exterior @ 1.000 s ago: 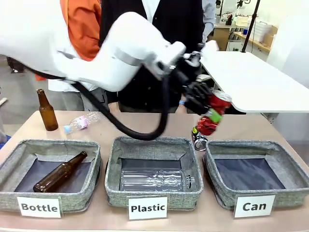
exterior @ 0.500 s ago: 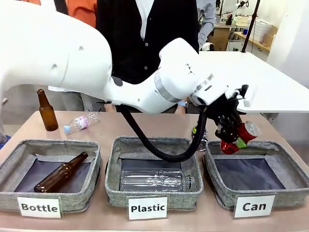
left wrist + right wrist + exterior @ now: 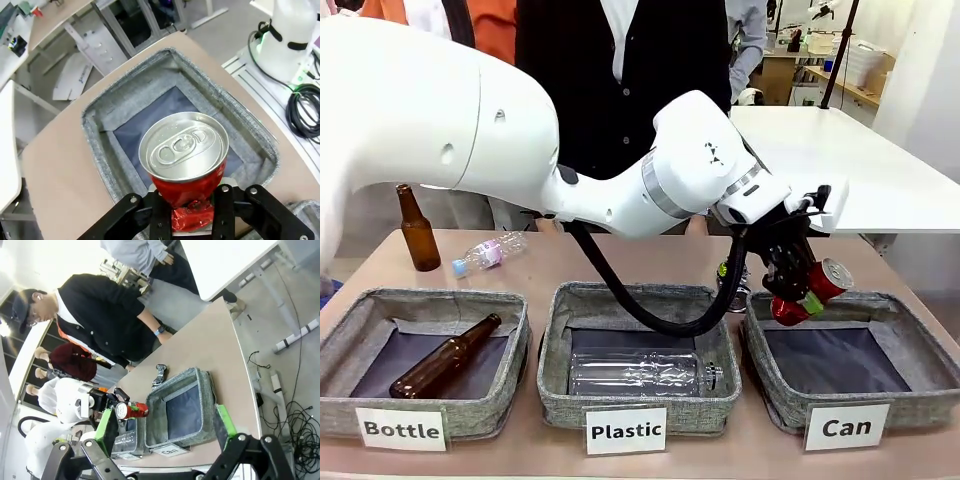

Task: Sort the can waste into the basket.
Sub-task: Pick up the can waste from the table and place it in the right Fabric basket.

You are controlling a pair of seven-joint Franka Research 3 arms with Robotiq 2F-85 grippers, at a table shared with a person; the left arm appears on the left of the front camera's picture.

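Left fingers clench the red can by its crushed end, above the basket's back-left corner. Released here, it may clip the rim and roll out beside the dark can. Right fingers are spread, far from the basket

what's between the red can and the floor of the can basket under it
Nothing but air: in the left wrist view the red can, held in the left hand, hangs over the bare dark lining of the can basket.
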